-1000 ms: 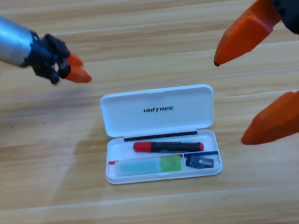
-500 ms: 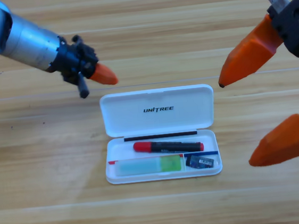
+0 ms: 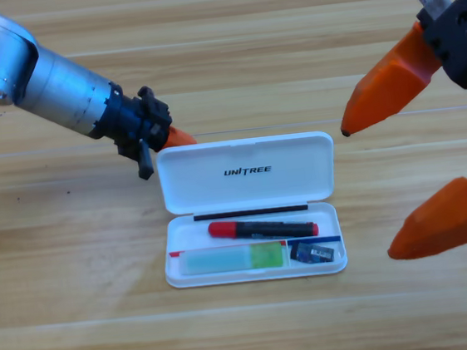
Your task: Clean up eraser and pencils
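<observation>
Wooden bench [image 3: 82, 325] first. Right claw [image 3: 367, 193] waits spread wide at three o'clock. The left claw [image 3: 181, 137], grip unreadable, noses the open white plastic case [image 3: 245, 161] lid's ten-o'clock corner, likely to swing it shut. Inside: black pen with red ends [image 3: 262, 228] up top, translucent green-and-white pen [image 3: 232, 259] at seven, small dark eraser [image 3: 313, 253] at five.

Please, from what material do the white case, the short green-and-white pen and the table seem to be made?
The white case looks like smooth, matte moulded plastic: even surface, rounded corners. The green-and-white pen seems to be translucent plastic, since light passes through its body. The table shows long grain lines, so wood or a wood-look laminate.
</observation>
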Robot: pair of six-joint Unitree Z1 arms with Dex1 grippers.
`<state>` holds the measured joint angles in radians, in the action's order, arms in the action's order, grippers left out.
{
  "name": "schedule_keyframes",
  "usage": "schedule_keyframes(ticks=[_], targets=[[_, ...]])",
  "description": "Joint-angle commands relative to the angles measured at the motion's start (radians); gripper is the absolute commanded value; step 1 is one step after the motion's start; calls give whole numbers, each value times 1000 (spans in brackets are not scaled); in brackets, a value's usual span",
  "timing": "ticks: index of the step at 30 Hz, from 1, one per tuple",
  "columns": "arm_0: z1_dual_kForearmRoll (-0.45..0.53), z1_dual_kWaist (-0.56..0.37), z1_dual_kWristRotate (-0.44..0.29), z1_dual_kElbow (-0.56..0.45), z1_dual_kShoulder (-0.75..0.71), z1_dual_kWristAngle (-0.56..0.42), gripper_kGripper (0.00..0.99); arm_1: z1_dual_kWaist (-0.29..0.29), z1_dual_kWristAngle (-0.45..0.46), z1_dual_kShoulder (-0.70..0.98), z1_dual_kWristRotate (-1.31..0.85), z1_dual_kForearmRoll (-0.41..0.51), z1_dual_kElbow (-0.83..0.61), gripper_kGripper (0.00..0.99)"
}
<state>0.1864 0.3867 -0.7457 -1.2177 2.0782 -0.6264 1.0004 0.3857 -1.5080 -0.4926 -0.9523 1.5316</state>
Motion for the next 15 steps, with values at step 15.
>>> schedule_keyframes(ticks=[15], targets=[[74,81,-29,98,-50,-55,0,11,27,8,5,35,-31,959]])
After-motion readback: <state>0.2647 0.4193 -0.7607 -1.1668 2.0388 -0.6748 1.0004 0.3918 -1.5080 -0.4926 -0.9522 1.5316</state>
